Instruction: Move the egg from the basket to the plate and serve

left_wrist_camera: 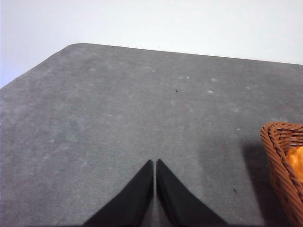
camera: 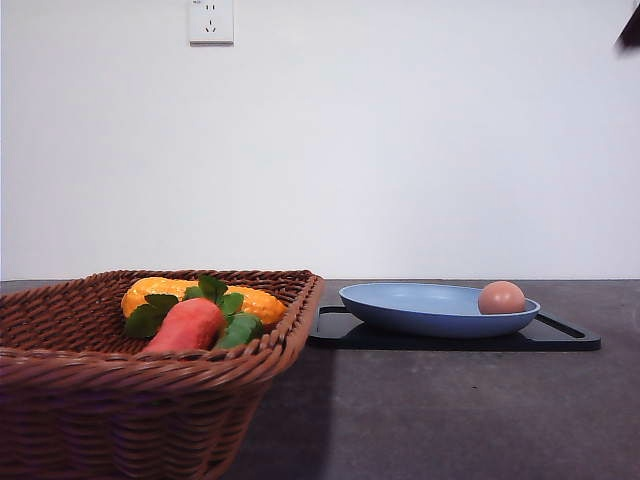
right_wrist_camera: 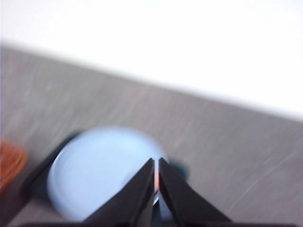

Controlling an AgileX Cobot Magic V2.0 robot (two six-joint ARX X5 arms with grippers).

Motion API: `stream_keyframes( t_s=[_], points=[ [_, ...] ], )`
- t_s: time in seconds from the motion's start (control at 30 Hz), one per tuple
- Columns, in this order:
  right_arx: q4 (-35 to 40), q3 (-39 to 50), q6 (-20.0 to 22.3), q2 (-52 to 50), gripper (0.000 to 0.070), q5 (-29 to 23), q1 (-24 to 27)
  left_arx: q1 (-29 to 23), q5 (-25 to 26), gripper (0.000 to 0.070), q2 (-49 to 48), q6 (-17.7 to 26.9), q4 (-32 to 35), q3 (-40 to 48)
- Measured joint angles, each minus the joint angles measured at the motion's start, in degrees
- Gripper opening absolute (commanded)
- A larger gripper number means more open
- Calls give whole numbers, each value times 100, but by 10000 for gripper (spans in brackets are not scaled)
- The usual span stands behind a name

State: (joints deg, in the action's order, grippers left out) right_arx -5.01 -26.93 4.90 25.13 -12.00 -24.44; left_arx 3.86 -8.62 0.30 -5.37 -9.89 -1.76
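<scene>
We see the egg (camera: pixel 501 297) already lying in the blue plate (camera: pixel 420 312), at the right of the front view, close to the plate's right rim. The plate sits on a black tray (camera: pixel 565 335), just beside the wicker basket (camera: pixel 150 400) in the lower left.

Both claws are closed and hold nothing. The left gripper (left_wrist_camera: pixel 155 165) hangs over bare table (left_wrist_camera: pixel 118 118), with the basket's corner at the right edge of its view. The right gripper (right_wrist_camera: pixel 156 165) points at the blurred plate (right_wrist_camera: pixel 94 170), a sliver of egg colour showing between its tips.

We judge serving is what remains. The egg rests near the rim, so tilting or jerking the plate could roll it out; a pinch on the thin rim could also slip.

We count 1 egg, 1 plate, 1 tray, 1 basket, 1 carrot (camera: pixel 187 325), 1 yellow corn-like piece (camera: pixel 255 300) and 2 grippers.
</scene>
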Motion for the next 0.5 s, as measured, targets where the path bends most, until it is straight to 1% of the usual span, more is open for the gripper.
stream_keyframes(
  t_s=[0.1, 0.2, 0.33, 0.5],
  points=[
    [410, 492, 128, -576, 0, 20, 355, 0, 0, 0, 0, 0, 0, 0],
    [685, 1129, 133, -1123, 0, 118, 762, 0, 0, 0, 0, 0, 0, 0],
    [830, 1839, 105, -1772, 0, 688, 1236, 0, 0, 0, 0, 0, 0, 0],
    [823, 2464, 48, -2208, 0, 1418, 1529, 0, 0, 0, 0, -2, 0, 0]
  ],
)
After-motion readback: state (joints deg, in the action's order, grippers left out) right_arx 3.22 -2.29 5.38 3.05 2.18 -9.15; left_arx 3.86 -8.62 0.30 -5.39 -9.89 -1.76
